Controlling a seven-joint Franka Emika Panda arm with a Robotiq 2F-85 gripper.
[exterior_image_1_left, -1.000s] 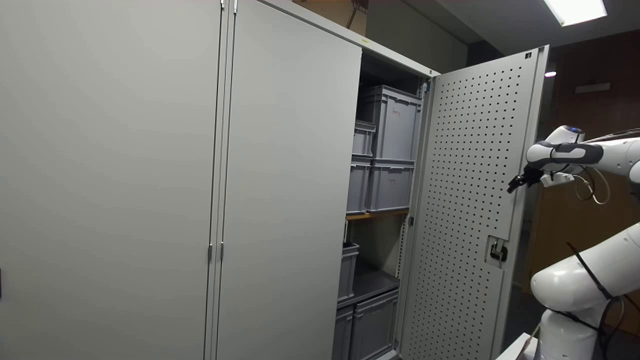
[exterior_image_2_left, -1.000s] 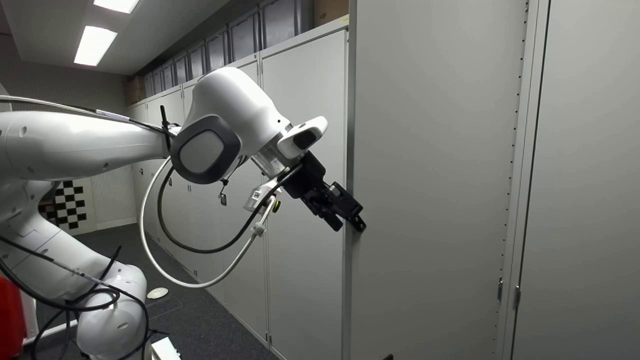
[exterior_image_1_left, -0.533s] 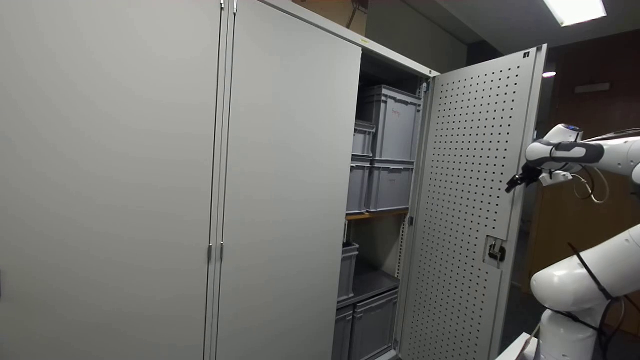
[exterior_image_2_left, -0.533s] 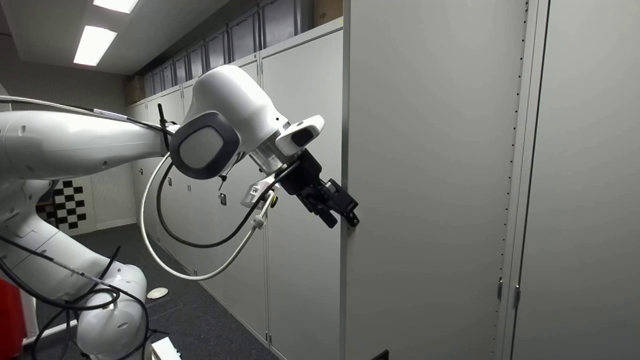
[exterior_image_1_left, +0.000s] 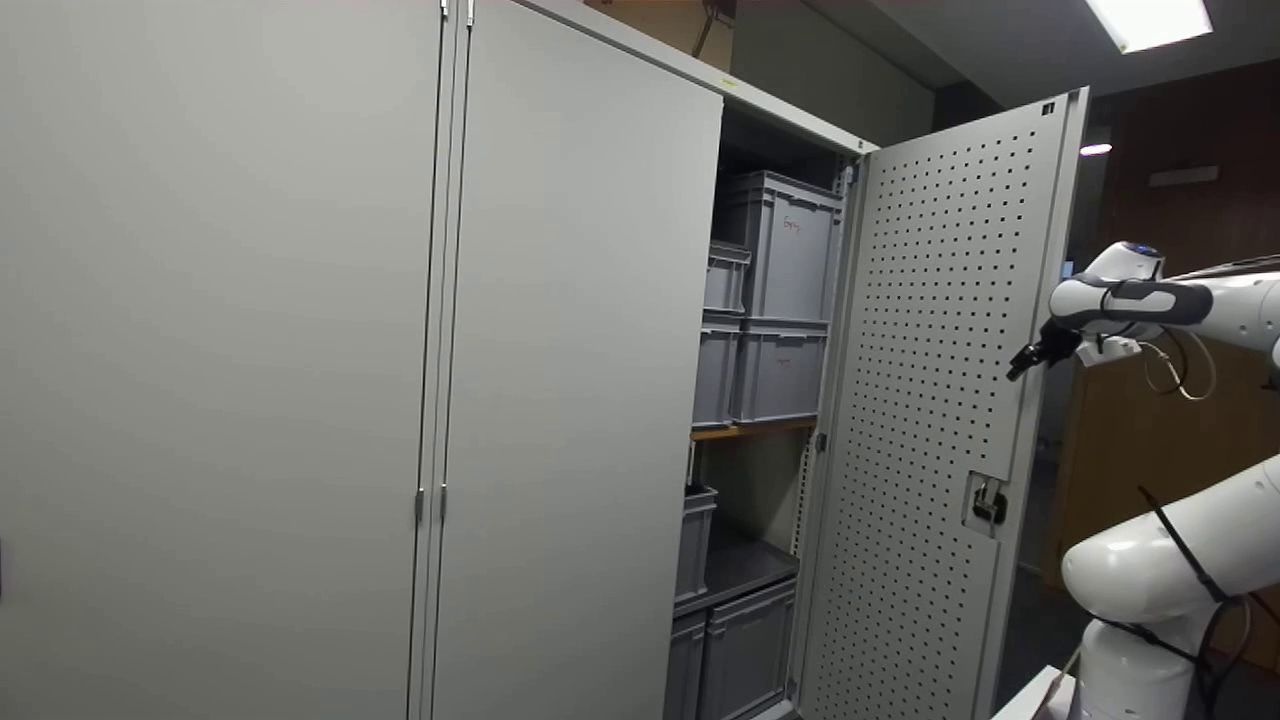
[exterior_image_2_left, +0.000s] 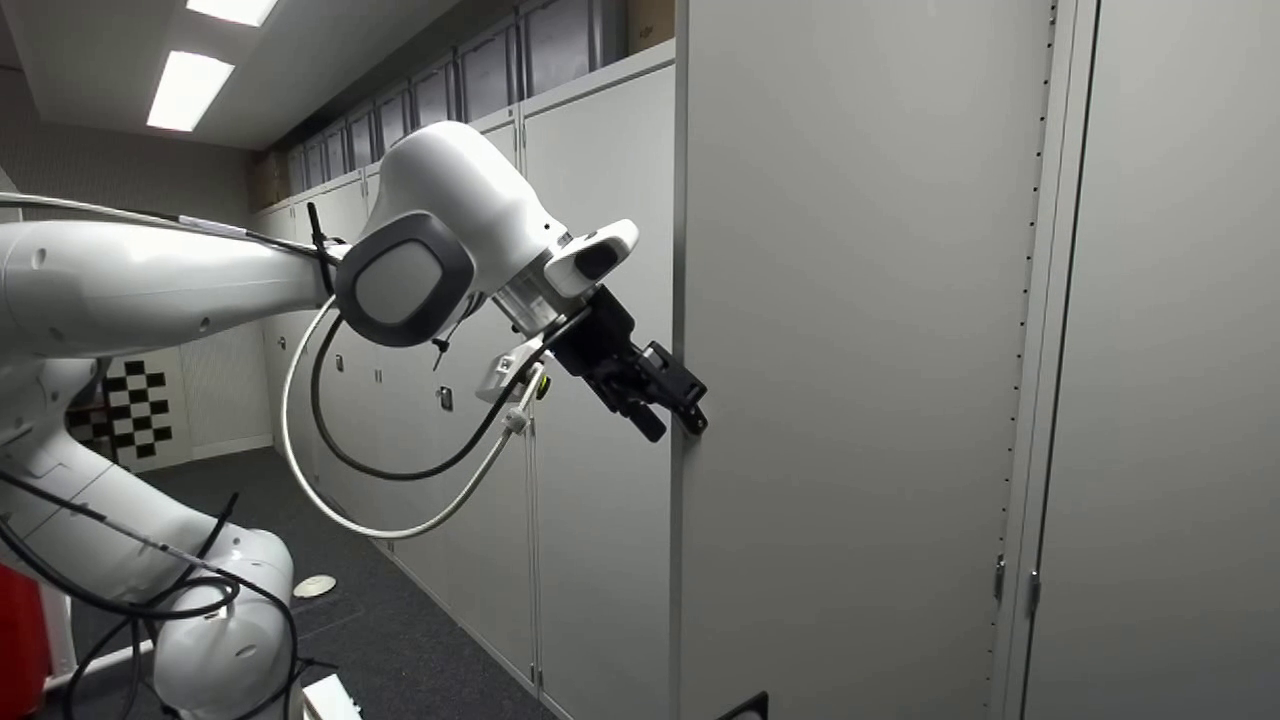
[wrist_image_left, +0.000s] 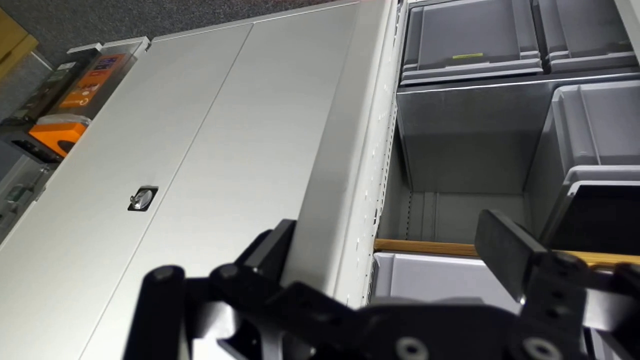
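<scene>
A tall pale-grey metal cabinet door (exterior_image_1_left: 930, 400), its inner face gridded with square holes, stands open beside stacked grey plastic bins (exterior_image_1_left: 790, 290); the spread black claw (wrist_image_left: 387, 225) straddles the door's free edge.

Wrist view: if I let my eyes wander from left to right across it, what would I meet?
Orange items, a round lock on a closed door, one black robot finger, the open cabinet door, the other black robot finger.
</scene>
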